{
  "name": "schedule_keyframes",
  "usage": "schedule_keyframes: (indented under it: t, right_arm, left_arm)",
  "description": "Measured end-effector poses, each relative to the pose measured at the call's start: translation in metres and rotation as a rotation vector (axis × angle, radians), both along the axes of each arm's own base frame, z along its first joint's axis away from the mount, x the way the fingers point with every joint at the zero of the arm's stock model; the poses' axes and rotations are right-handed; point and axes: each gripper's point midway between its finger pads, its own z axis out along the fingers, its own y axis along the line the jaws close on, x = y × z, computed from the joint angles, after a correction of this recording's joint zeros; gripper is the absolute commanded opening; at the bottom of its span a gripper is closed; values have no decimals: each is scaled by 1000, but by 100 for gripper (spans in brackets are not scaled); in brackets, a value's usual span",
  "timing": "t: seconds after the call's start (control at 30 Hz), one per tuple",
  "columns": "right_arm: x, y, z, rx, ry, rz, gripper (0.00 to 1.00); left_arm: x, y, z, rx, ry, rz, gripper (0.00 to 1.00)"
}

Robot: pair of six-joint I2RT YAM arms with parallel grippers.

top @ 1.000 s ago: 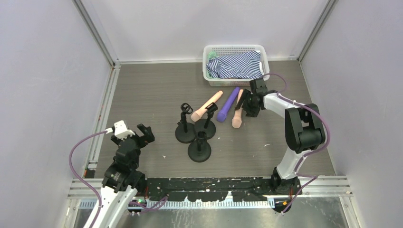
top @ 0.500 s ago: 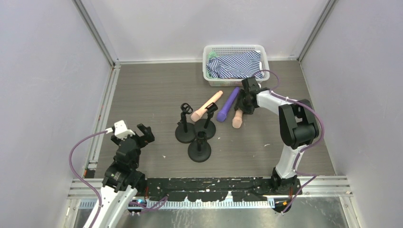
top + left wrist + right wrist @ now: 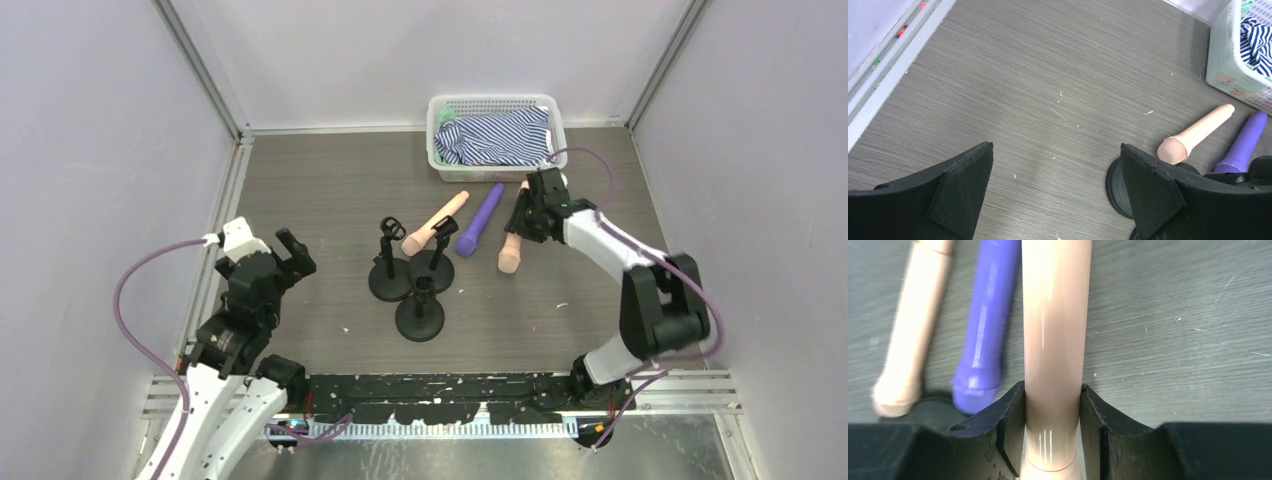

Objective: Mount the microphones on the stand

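Observation:
A peach-pink microphone [image 3: 1055, 330] lies between my right gripper's [image 3: 1053, 410] fingers, which press both sides of its handle; its head [image 3: 511, 260] points toward the near edge. To its left, the purple microphone [image 3: 480, 220] and another peach-pink microphone [image 3: 437, 223] rest on the table. Three black stands [image 3: 420, 315] with round bases stand in a cluster near that second microphone's head. My left gripper [image 3: 285, 258] hangs open and holds nothing, well to the left of the stands. In the left wrist view its fingers [image 3: 958, 190] frame bare tabletop.
A white basket [image 3: 490, 100] with striped cloth sits at the back, just behind my right gripper. Grey walls close the table on the left, right and back. A metal rail [image 3: 215, 260] runs along the left edge next to my left arm.
My right gripper has closed on the peach-pink microphone's handle and shifted it slightly to the right. My left arm has swung a little left and forward, still open.

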Motion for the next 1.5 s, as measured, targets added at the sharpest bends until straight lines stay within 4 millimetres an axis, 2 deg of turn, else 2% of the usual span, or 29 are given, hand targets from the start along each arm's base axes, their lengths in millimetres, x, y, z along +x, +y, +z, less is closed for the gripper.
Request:
schedule_keyframes:
  t: [0.07,0.27,0.47,0.73,0.87,1.07,1.33,1.5]
  right_arm:
    - [-1,0,29,25,-83,0,1]
    - [-12,-3,120,98,-338,4,1]
    - [-39,-2,174,155,-474,55,1]
    - [-68,14,199,226,-501,186,1]
    - [-76,24,209,270,-513,242,1]
    - [-87,43,236,415,-585,300,2]
    - [-89,40,217,382,-533,300,1]
    - [-91,35,221,333,-562,318,1]
  left_arm:
    - [2,-3,11,2,29,-9,100]
    - [6,-26,26,-18,134,-117,100]
    - [-1,-48,34,-57,163,-246,100]
    - [-4,-75,81,-98,111,-410,99]
    - [-5,-87,93,-109,114,-479,96]
    - [-7,-106,105,-129,148,-588,96]
    - [-11,-110,116,-108,162,-641,100]
    - [-15,-111,128,-97,153,-669,100]
